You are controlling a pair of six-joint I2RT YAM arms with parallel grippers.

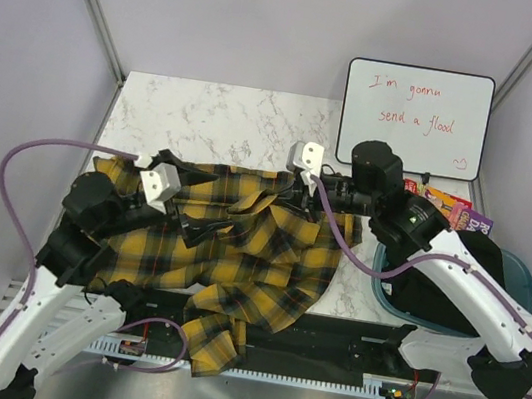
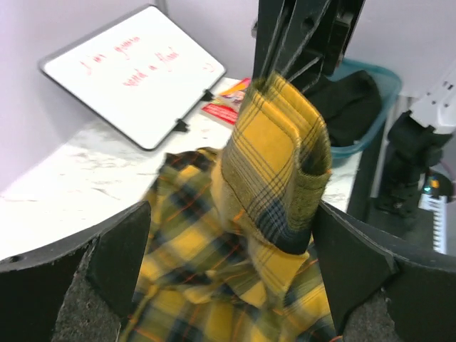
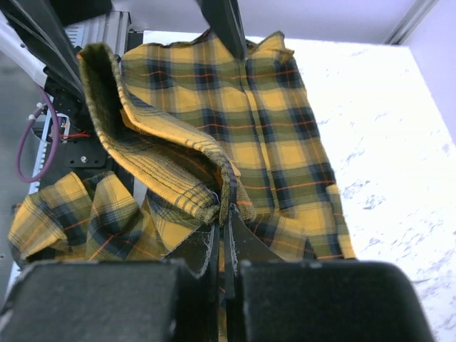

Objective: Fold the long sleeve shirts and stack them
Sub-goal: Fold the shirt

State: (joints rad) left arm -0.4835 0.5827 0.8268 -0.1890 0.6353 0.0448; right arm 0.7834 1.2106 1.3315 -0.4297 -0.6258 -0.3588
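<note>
- Right wrist view: we see the right gripper (image 3: pixel 226 217) with jaws clenched on a fold of the plaid shirt (image 3: pixel 271 135).
- We find the left gripper (image 2: pixel 235 246) released, jaws wide apart, with a raised shirt fold between them.
- The shirt sprawls across the table (image 1: pixel 208 119).

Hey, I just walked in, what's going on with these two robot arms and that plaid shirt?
Two arms are working on a yellow-and-black plaid shirt that lies crumpled on the marble table, with one part hanging over the near edge. The right gripper is shut on a fold of the fabric and holds it raised. The left gripper is open, with one finger on each side of that raised piece. The shirt is not folded yet.
</note>
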